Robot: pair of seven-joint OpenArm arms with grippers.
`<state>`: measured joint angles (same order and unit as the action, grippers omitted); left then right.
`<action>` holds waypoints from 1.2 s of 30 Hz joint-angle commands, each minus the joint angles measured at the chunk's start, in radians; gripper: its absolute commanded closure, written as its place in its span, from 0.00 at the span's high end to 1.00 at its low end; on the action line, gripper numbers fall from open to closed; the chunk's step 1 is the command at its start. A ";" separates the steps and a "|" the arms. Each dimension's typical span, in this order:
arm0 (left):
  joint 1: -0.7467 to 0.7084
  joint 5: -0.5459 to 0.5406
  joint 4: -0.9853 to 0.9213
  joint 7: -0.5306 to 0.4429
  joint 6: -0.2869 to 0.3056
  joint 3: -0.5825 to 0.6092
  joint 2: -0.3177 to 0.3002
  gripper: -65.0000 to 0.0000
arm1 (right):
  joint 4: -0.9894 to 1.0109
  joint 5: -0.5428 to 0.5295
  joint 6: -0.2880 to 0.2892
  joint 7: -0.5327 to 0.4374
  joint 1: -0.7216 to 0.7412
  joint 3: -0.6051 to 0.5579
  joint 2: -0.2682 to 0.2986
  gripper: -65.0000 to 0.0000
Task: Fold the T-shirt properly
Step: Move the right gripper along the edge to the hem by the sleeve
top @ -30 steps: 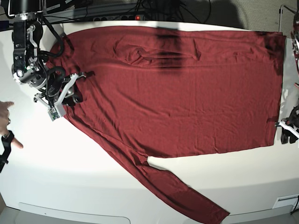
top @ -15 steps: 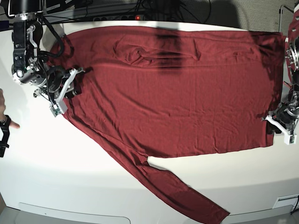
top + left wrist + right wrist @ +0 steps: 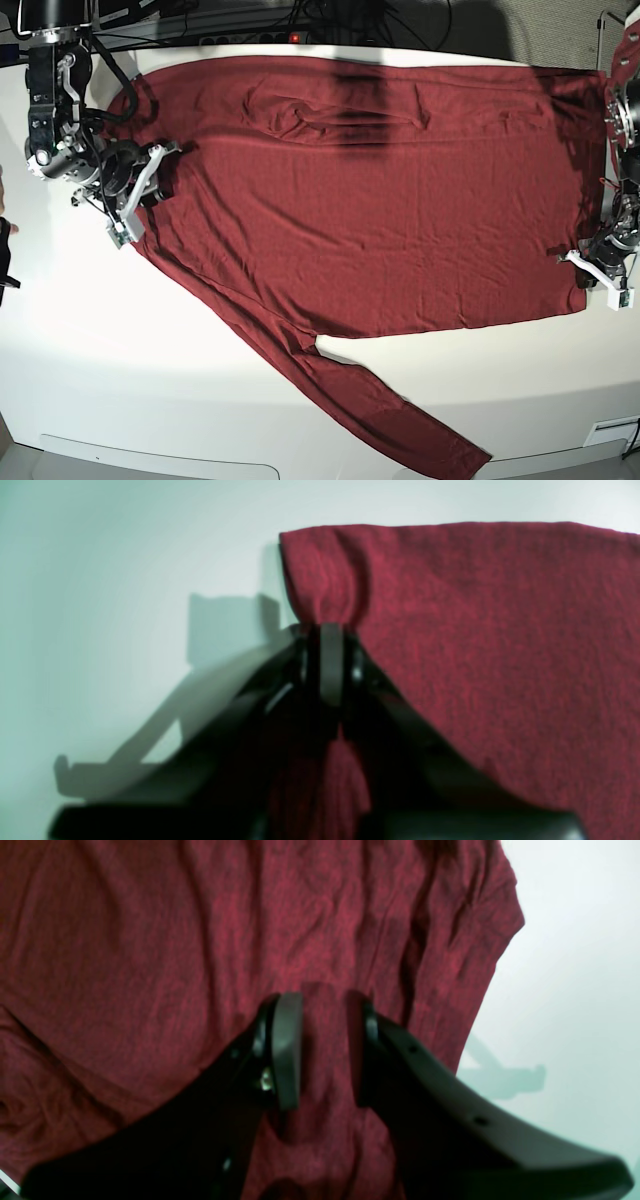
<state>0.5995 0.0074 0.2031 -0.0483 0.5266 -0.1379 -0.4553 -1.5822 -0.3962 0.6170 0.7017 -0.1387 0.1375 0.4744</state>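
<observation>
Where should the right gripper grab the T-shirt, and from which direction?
Judging by its pose, the right gripper should pinch the shoulder fabric of the T-shirt directly between its open jaws, coming straight down; the cloth lies spread out on the table.

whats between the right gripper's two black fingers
A band of the dark red knit T-shirt lies between the right gripper fingers; right wrist view shows it.

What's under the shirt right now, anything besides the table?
Only the white table shows around the shirt, which lies spread out with some folds and wrinkles. Whatever sits beneath the cloth is covered. The left gripper pinches a hem corner; both its fingers show above the fabric.
</observation>
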 commanded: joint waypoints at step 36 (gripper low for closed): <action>-0.021 -0.086 -0.001 -0.026 -0.002 0.000 -0.013 0.00 | 0.850 0.216 -0.027 -0.085 0.850 -0.313 -0.220 0.52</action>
<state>0.5694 -0.0975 0.2012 -0.1150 0.5278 -0.1375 -0.4541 -0.7124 -0.1772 0.5926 0.6331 0.6716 -0.1802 0.2417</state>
